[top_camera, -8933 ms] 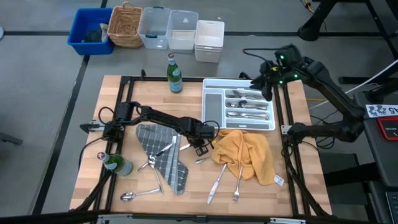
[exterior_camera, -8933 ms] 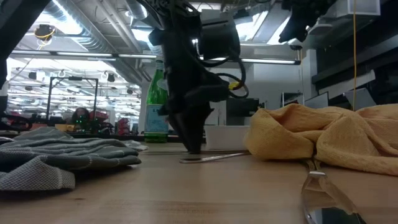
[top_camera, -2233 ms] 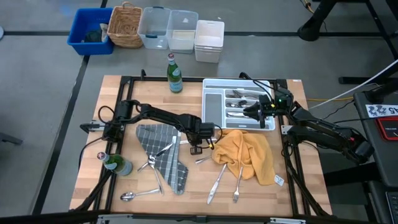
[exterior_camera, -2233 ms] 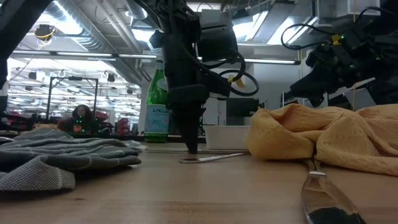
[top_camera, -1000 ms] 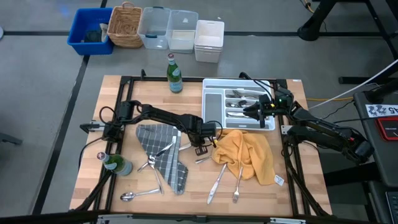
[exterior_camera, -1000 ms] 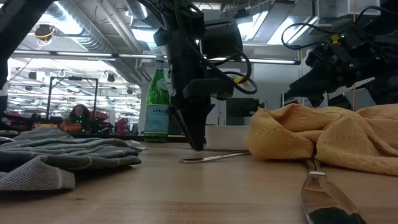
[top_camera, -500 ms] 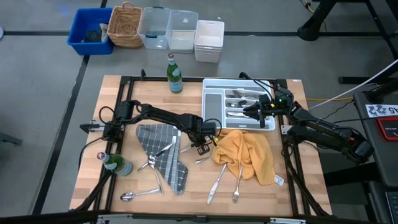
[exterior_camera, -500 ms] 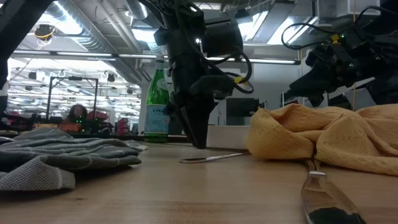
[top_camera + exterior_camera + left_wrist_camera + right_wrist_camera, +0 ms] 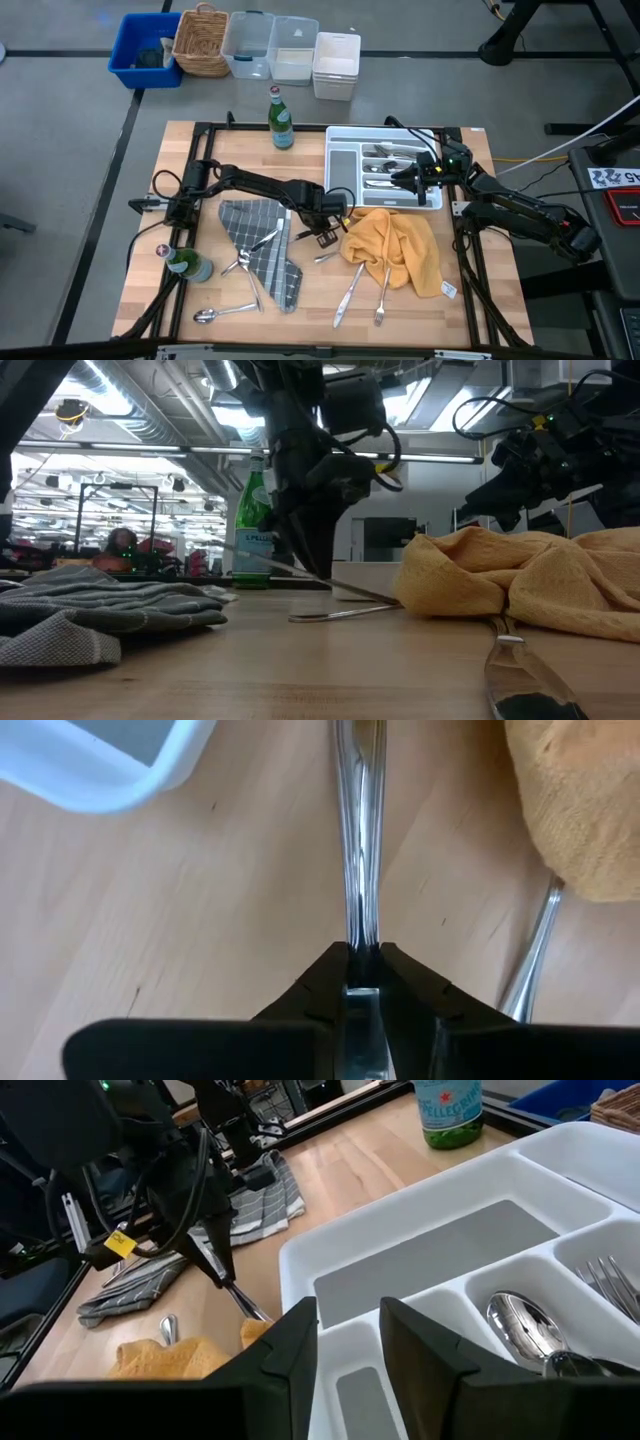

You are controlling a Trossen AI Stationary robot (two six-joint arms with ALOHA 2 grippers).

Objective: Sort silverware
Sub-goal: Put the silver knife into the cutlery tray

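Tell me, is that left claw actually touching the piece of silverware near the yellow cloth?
Touching. The left wrist view shows the left claw with both fingers pressed against the silver handle. The low view shows the piece lifted at a slant off the table.

The wooden bench (image 9: 200,150) carries a white tray (image 9: 346,172) at 1 o'clock, with a green bottle (image 9: 281,119) just left of it at 12. A yellow cloth (image 9: 398,245) lies at 4, touching the tray's near edge. A grey striped cloth (image 9: 262,250) lies at 8, a second bottle (image 9: 185,263) at 9. Loose silverware lies at 6: a spoon (image 9: 222,313) at 7, a fork (image 9: 382,296) and a knife (image 9: 347,295) poking from under the yellow cloth.
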